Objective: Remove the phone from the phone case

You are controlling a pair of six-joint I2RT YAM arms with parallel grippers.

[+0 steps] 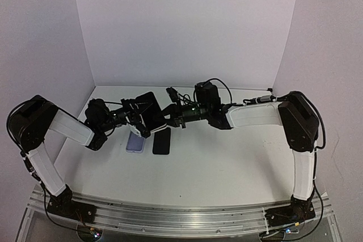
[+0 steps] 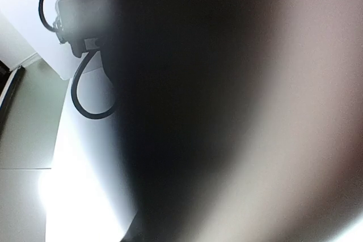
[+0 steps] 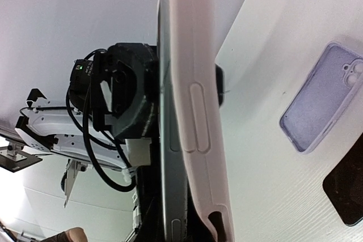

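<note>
Phone [image 1: 148, 110] in case [image 3: 195, 111] aloft over table [image 1: 227, 162], tight in right jaws; left jaws opening.

Phone [image 1: 149, 110] above loose case [image 1: 135, 141] (on table [image 1: 227, 160])

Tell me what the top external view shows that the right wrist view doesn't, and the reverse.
Only the top external view shows the left claw and right claw together, one on each side of the raised cased phone. Only the right wrist view shows that case edge-on, pale, with its moulded side button. Both show the lilac case and the black phone lying side by side on the table.
</note>
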